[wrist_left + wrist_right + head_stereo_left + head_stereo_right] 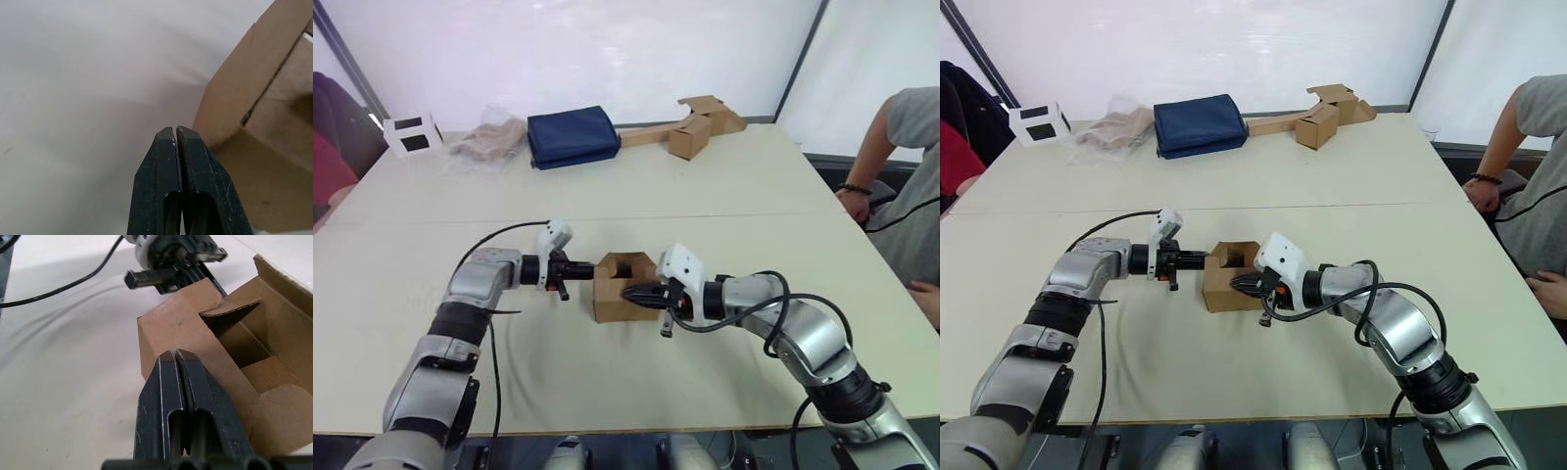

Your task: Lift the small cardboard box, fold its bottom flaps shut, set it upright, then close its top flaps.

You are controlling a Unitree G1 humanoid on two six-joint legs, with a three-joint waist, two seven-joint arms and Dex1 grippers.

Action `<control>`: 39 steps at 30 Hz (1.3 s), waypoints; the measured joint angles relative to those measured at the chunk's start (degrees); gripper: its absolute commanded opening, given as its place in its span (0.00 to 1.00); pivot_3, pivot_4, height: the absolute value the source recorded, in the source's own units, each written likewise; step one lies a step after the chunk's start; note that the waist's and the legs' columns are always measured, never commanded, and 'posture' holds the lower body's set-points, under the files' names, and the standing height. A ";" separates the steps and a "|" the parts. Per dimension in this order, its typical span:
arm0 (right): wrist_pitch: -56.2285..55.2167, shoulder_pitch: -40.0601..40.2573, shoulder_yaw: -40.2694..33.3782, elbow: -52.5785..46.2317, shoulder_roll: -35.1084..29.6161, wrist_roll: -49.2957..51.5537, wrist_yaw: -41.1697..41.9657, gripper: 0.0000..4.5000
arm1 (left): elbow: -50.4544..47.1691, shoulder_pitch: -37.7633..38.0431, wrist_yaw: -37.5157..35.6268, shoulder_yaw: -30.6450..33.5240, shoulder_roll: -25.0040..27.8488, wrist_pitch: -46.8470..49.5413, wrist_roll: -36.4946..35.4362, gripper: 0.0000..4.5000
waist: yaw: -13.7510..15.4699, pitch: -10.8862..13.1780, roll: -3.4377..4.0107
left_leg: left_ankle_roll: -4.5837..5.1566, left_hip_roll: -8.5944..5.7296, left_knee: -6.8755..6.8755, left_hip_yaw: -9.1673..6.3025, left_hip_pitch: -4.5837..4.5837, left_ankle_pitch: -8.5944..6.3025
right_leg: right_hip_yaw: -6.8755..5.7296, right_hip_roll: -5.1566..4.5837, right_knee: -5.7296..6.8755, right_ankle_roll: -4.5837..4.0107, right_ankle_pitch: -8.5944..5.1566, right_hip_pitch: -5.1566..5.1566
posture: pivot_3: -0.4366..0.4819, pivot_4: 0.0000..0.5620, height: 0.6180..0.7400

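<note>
The small cardboard box (623,286) sits upright on the desk (636,186) at centre frame, top flaps (230,308) open. The left claw (588,267) and right claw (628,291), both closed and empty, are at its left and near sides respectively.

No legible text or labels

Colours noted on the worktop

Plain brown, unmarked: small cardboard box (623,287). Black fingers on both the left gripper (588,268) and right gripper (628,291). Cream worktop (705,186). Near the far edge: navy folded cloth (573,136), brown box cluster (697,125), white cube with black squares (412,134).
</note>
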 measured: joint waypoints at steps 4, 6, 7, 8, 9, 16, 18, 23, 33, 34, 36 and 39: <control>-0.75 -0.01 0.06 1.00 0.62 -0.75 0.56 0.00 | -2.71 1.36 0.77 1.96 2.67 1.66 -0.68 0.02 | 0.02 0.00 0.00 | 0.00 0.00 0.01 0.00 0.00 0.00 | 0.00 -0.01 0.00 0.00 0.00 0.00 | 0.48 0.27 1.00; -1.18 -0.11 0.14 1.41 0.80 -0.94 0.88 0.00 | -7.47 2.74 0.68 3.33 4.91 4.29 -2.23 0.02 | 0.01 0.00 0.00 | 0.00 0.00 0.00 0.00 0.00 0.00 | 0.00 -0.01 0.00 0.00 0.00 0.00 | 0.48 0.27 1.00; -1.43 -0.20 0.26 1.52 0.92 -1.10 1.03 0.00 | -12.16 4.66 -0.05 4.22 6.92 6.18 -3.97 0.02 | -0.15 0.00 0.00 | 0.00 0.01 -0.03 0.00 -0.01 0.00 | 0.02 -0.01 -0.02 0.00 0.00 -0.01 | 0.48 0.27 1.00; -1.61 -0.21 0.24 1.89 0.89 -1.31 1.13 0.00 | -17.66 6.58 -1.06 5.10 9.23 8.61 -6.13 0.02 | -0.37 0.00 0.00 | -0.01 0.01 -0.06 0.00 -0.01 0.00 | 0.02 -0.03 -0.03 0.00 0.00 -0.01 | 0.48 0.27 1.00; -1.68 -0.22 0.24 2.06 0.99 -1.37 1.17 0.00 | -21.90 8.04 -1.34 5.83 10.49 10.54 -7.83 0.02 | -0.47 0.00 0.00 | -0.01 0.02 -0.06 -0.01 -0.01 0.00 | 0.02 -0.02 -0.04 0.00 0.00 -0.01 | 0.48 0.27 1.00; -2.48 -0.28 0.13 3.35 2.36 -1.45 1.15 0.00 | -40.27 15.15 2.15 8.48 10.98 21.85 -18.10 0.02 | 0.01 0.00 0.01 | -0.01 0.02 -0.01 -0.01 0.04 0.00 | -0.01 -0.02 -0.01 0.00 0.00 0.07 | 0.48 0.27 1.00; -2.83 -0.29 0.14 3.60 2.92 -1.46 1.19 0.00 | -42.00 15.85 4.03 8.37 9.97 22.64 -19.14 0.02 | 0.12 0.00 0.01 | -0.01 0.02 -0.01 -0.01 0.04 0.00 | 0.00 -0.02 -0.02 0.00 0.00 0.07 | 0.48 0.27 1.00; -2.93 -0.35 0.20 3.66 3.03 -1.81 1.68 0.00 | -42.05 16.78 6.33 6.10 9.29 22.19 -19.48 0.02 | 0.14 0.00 0.01 | -0.01 0.02 -0.02 -0.01 0.04 0.00 | 0.00 -0.02 -0.02 0.00 0.00 0.06 | 0.48 0.27 1.00; -2.49 -0.36 -0.43 3.61 3.48 -1.34 1.94 0.00 | -38.09 17.05 8.66 3.73 7.88 18.25 -17.48 0.02 | 0.21 0.00 0.01 | -0.01 0.01 -0.02 -0.01 0.03 0.00 | -0.01 -0.03 -0.03 0.00 0.00 0.07 | 0.48 0.27 1.00; -2.24 -0.36 -0.55 3.52 3.59 -1.08 1.97 0.00 | -37.98 17.02 8.89 3.70 7.73 18.06 -17.47 0.02 | 0.21 0.00 0.00 | -0.01 0.01 -0.02 -0.01 0.03 0.00 | -0.01 -0.03 -0.03 0.00 0.00 0.07 | 0.48 0.27 1.00; -1.77 -0.35 -0.85 3.48 3.56 -0.64 2.04 0.00 | -37.66 16.95 8.97 3.64 7.72 17.69 -17.47 0.02 | 0.20 0.00 0.01 | -0.01 0.01 -0.02 -0.01 0.03 0.00 | -0.01 -0.03 -0.03 0.00 0.00 0.07 | 0.48 0.27 1.00; -1.22 -0.30 -2.79 3.19 3.81 1.67 2.71 0.00 | -37.60 16.82 8.97 3.15 7.74 17.42 -17.49 0.02 | 0.22 0.00 0.01 | -0.01 0.01 -0.02 -0.01 0.03 0.00 | -0.01 -0.03 -0.03 0.00 0.00 0.08 | 0.48 0.27 1.00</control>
